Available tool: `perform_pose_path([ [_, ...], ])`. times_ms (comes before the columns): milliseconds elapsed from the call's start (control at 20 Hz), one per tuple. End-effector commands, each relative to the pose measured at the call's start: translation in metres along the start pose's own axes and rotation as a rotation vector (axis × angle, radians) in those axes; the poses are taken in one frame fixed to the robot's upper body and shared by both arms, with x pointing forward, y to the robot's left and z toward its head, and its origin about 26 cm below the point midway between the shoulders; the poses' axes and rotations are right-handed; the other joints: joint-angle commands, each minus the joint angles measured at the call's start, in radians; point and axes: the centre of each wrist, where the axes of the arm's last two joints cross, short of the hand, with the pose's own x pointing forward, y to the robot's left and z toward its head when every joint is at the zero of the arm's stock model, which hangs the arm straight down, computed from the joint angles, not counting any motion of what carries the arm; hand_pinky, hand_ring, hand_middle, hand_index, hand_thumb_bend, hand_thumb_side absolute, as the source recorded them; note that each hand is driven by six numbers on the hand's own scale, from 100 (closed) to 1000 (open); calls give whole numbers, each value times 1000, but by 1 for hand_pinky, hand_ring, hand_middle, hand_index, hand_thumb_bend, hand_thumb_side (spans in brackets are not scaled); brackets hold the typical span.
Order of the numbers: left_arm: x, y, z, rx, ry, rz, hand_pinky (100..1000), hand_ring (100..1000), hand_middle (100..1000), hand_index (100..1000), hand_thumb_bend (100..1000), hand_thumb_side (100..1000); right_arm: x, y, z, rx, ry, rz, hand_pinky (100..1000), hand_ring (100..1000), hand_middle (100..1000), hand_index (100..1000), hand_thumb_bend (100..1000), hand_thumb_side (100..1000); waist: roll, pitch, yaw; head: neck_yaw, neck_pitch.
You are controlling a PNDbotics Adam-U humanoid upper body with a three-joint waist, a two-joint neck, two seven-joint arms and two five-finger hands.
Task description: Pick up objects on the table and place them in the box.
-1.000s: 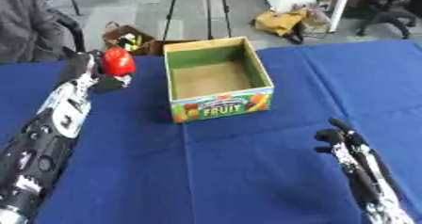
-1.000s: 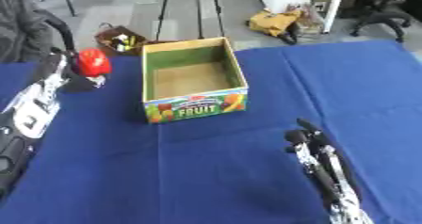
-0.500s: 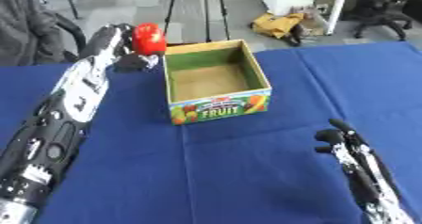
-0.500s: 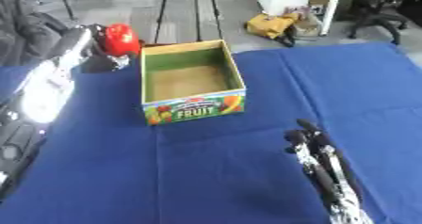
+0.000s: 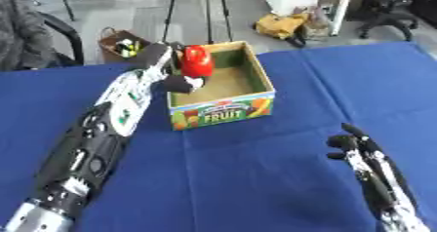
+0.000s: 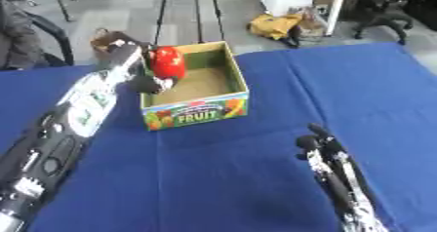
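The left hand (image 5: 170, 72) is clamping its fingers on a red object (image 5: 196, 61) over the box (image 5: 224, 105); the right hand (image 5: 363, 150) is resting with fingers relaxed.

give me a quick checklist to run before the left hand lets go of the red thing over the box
1. Red object held in the left hand: ok, fingers curled round it.
2. Object over the box opening: ok, it sits above the box's left inner edge, close to the wall.
3. Box interior free: ok, only the brown floor shows.
4. Box upright on the blue table: ok.
5. Right hand clear of the box: ok, resting open near the lower right.
6. Height of the object above the box floor: cannot tell.
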Motion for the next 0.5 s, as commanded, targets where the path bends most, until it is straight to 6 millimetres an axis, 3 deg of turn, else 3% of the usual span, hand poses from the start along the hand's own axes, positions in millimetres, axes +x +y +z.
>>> perform_pose_path([
  [50,1,-3,-3,-13,-4,-60,491,583,583,688,165,485,4,1,-5,12,-19,0,682,770,682,917,127,659,-2,-12,-3,-2,-9],
  [150,0,-10,-3,-47,-12,-91,592,676,673,758,231,557,4,1,-5,13,-20,-1,682,770,682,917,126,660,-3,-11,-3,-2,-9],
  [200,0,-12,-3,-61,-20,-104,636,718,711,782,306,643,4,1,-5,13,-21,-1,682,770,682,917,126,660,-3,-11,-3,-2,-9],
  [250,0,-13,-3,-74,-33,-114,702,770,758,813,463,780,4,1,-5,13,-21,-2,682,770,682,917,125,660,-4,-11,-3,-2,-9],
  [300,0,-12,-2,-82,-48,-122,727,787,774,823,521,830,4,1,-5,13,-21,-2,682,770,682,917,125,660,-4,-11,-2,-2,-9],
  [350,1,-11,-2,-80,-65,-126,805,850,839,862,707,967,4,1,-5,13,-20,-2,682,770,682,917,125,660,-5,-11,-2,-2,-9],
  [500,2,0,-1,-25,-110,-130,855,904,903,896,751,1000,4,1,-5,13,-21,-3,682,770,682,917,124,660,-6,-12,2,-3,-10],
])
